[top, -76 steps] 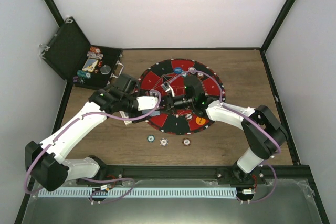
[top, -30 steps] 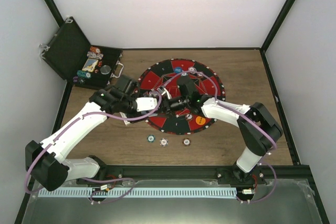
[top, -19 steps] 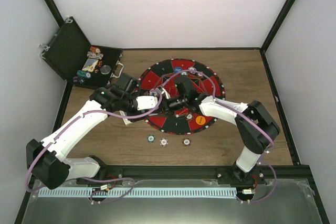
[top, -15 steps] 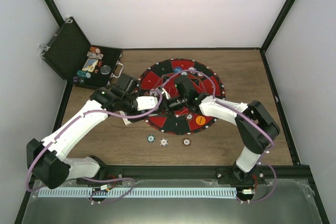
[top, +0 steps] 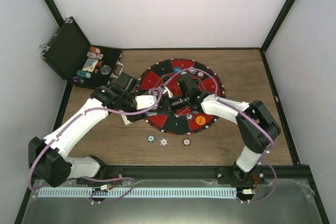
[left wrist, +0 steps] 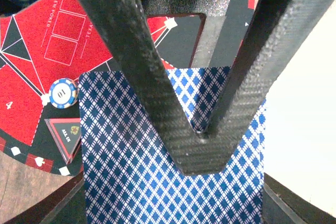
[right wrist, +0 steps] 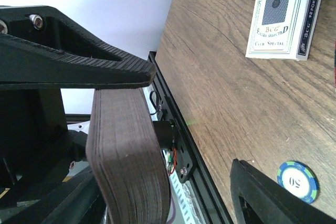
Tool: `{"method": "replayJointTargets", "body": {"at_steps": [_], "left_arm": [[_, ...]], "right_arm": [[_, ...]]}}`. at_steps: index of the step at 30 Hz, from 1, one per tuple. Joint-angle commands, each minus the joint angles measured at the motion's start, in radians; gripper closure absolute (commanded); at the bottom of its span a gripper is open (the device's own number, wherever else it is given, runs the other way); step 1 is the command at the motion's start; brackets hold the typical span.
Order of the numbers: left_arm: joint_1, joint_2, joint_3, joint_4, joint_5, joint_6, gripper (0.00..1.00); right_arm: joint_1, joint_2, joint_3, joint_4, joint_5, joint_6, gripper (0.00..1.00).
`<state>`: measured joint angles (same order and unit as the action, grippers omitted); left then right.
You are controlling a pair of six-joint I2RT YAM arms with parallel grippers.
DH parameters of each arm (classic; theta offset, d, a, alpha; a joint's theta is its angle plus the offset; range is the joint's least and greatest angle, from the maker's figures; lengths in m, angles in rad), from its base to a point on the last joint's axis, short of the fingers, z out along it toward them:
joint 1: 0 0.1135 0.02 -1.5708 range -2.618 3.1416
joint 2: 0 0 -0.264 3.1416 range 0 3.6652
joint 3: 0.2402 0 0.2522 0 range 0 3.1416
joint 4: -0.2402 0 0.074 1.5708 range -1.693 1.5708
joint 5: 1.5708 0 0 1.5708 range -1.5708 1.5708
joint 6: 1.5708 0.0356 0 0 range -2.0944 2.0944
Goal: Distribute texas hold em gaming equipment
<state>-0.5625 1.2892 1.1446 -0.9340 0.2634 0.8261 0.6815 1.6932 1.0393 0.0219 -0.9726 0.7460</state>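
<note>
My left gripper (left wrist: 173, 203) is shut on a deck of playing cards (left wrist: 131, 182) with blue diamond backs, held flat by its long edges over the left part of the mat (top: 157, 80). My right gripper (right wrist: 168, 177) is open and turned on its side, with one finger (left wrist: 178, 129) over the deck's back and the other finger (right wrist: 273, 198) below it. The deck shows edge-on and slightly bowed in the right wrist view (right wrist: 126, 156). Both grippers, left (top: 156, 99) and right (top: 168, 101), meet in the top view. Three striped chips (top: 164, 141) lie on the wood in front of the mat.
An orange disc (top: 200, 120) and a blue disc (top: 178, 70) lie on the mat. A white card box (right wrist: 283, 14) lies on the wood left of the mat. The open black case (top: 86, 61) with chips stands at the back left. A chip (left wrist: 60, 93) sits on the mat.
My right gripper has moved down a little and now straddles the deck in my left gripper. The left arm has shifted only slightly.
</note>
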Motion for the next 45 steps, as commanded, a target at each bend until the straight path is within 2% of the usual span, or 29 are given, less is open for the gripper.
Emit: {"method": "replayJointTargets", "body": {"at_steps": [1,12,18,29,37,45], "left_arm": [[0.021,-0.022,0.039,0.0,0.027,-0.003,0.96],[0.022,-0.034,0.031,-0.005,0.031,0.001,0.96],[0.021,-0.032,0.008,-0.003,0.023,0.011,0.96],[0.021,-0.02,0.009,-0.003,0.023,0.018,0.96],[0.022,-0.032,0.015,-0.012,0.022,0.025,0.96],[0.022,-0.037,0.012,-0.005,0.02,0.024,0.96]], "right_arm": [[-0.033,-0.004,-0.002,-0.102,0.041,-0.038,0.36],[-0.051,-0.017,0.018,-0.162,0.067,-0.065,0.41],[-0.038,-0.029,0.048,-0.052,0.007,0.021,0.33],[0.04,0.109,0.158,-0.011,-0.023,0.066,0.33],[-0.006,0.125,0.108,-0.016,-0.002,0.062,0.39],[-0.065,0.094,0.053,-0.09,0.029,-0.019,0.44]]}}
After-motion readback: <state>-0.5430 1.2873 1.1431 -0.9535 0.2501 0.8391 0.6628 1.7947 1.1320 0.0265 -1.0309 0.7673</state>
